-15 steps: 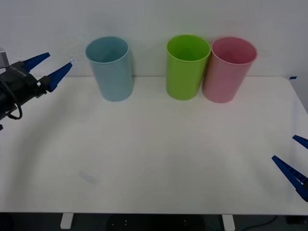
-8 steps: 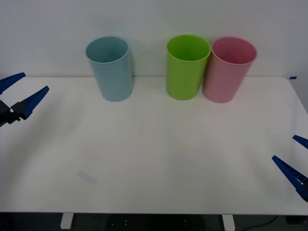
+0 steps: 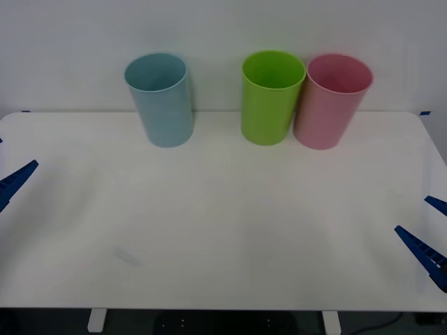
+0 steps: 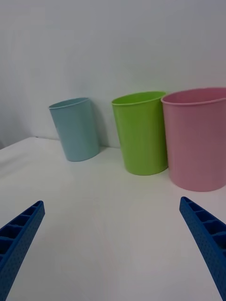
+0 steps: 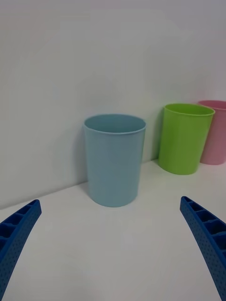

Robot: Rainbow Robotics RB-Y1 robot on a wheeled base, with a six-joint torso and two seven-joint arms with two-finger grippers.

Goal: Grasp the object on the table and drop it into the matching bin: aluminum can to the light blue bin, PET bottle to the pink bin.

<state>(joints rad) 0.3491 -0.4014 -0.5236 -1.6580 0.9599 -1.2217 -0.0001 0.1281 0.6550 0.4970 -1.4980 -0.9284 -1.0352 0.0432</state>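
The left gripper (image 5: 113, 249) is sitting at the table's (image 3: 223, 230) left edge, fingers spread and grasping nothing. No can is lying on the tabletop, so judging from that, the drop is probably done; where the can is, I cannot tell. 3 bins are standing along the far side: light blue bin (image 3: 160, 99), lime green bin (image 3: 271, 96), pink bin (image 3: 331, 100); their contents are hidden. The right gripper (image 4: 113, 249) is waiting at the right edge, fingers released.

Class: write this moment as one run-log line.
left gripper: open, table's left edge | right gripper: open, right edge | light blue bin: upright
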